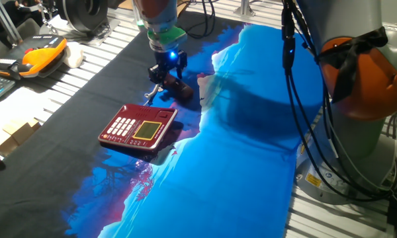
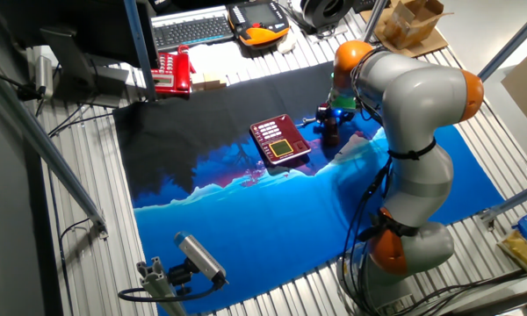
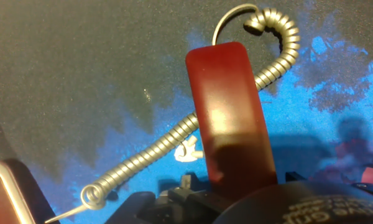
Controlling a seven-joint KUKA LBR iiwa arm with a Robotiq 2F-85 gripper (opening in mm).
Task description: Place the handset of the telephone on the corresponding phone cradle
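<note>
Hand view: handset (image 3: 231, 118) at frame centre, gripped by the hand (image 1: 167, 74); coiled cord (image 3: 174, 140) trails to lower left.

The dark red handset (image 1: 176, 88) lies on the black-and-blue cloth, its coiled pale cord (image 3: 174, 140) trailing beside it. The flat red telephone's phone cradle (image 1: 160, 118) sits just beside it, unoccupied.

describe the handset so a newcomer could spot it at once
Find the black-and-blue cloth on the table, then the flat dark red telephone with white keys. Just beyond it, directly under the gripper, lies the handset: a small dark red bar trailing a pale coiled cord, unlike the orange-and-black gadget off the cloth.
</note>
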